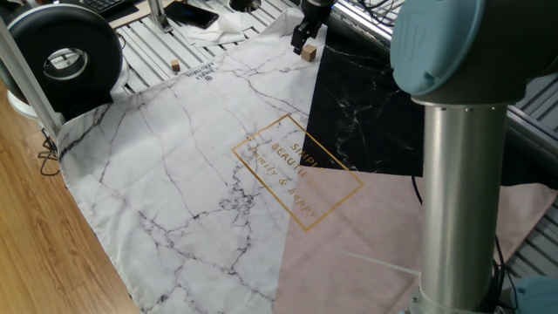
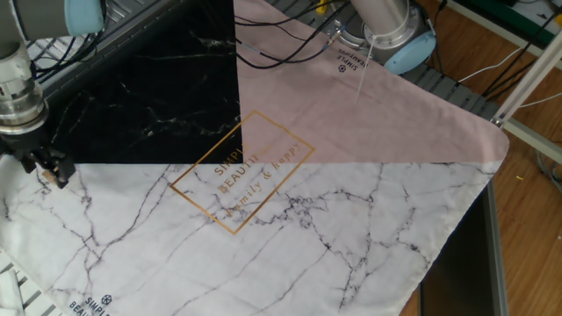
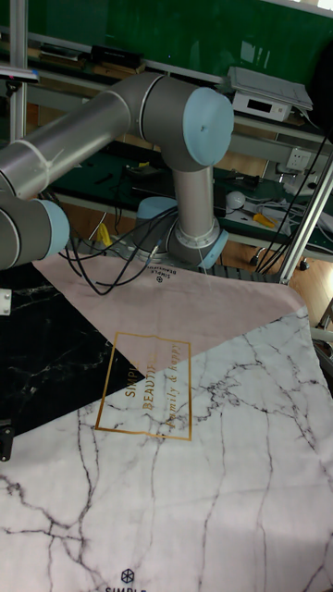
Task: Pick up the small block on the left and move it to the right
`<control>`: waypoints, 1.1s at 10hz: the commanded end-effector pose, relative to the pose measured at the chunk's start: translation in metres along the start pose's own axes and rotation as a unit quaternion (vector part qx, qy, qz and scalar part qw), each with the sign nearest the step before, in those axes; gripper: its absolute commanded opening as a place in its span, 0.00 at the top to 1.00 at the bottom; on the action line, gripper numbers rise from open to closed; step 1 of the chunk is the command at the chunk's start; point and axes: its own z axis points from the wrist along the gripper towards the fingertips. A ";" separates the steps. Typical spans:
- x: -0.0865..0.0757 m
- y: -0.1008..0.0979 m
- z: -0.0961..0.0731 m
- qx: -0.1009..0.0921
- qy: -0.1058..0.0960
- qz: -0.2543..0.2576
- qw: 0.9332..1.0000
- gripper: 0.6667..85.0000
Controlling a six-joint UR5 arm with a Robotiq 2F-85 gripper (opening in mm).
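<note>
Above the small block (image 1: 309, 51) with open jaws, our gripper (image 2: 51, 169) sits at the cloth's (image 2: 351, 211) far edge; bare marble-print cloth spreads in front of it.

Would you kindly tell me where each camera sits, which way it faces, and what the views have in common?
One fixed view: beside the robot's base, looking across the cloth toward the far gripper and small block; the arm's upright column fills the right.
The other fixed view: opposite side, facing the base; the gripper stands at the left edge.
Tall fixed view: across the cloth, facing the base and shelves; shoulder and elbow show, the gripper barely.
Shared: all show the gold lettering; both fixed views show gripper and block.
</note>
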 end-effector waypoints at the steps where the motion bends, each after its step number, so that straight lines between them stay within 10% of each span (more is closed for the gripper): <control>1: -0.009 -0.013 0.008 0.012 -0.021 0.040 0.999 0.20; 7: -0.001 -0.019 0.017 0.018 -0.029 0.054 0.998 0.28; 11: 0.014 0.000 0.004 -0.022 -0.009 0.049 0.999 0.29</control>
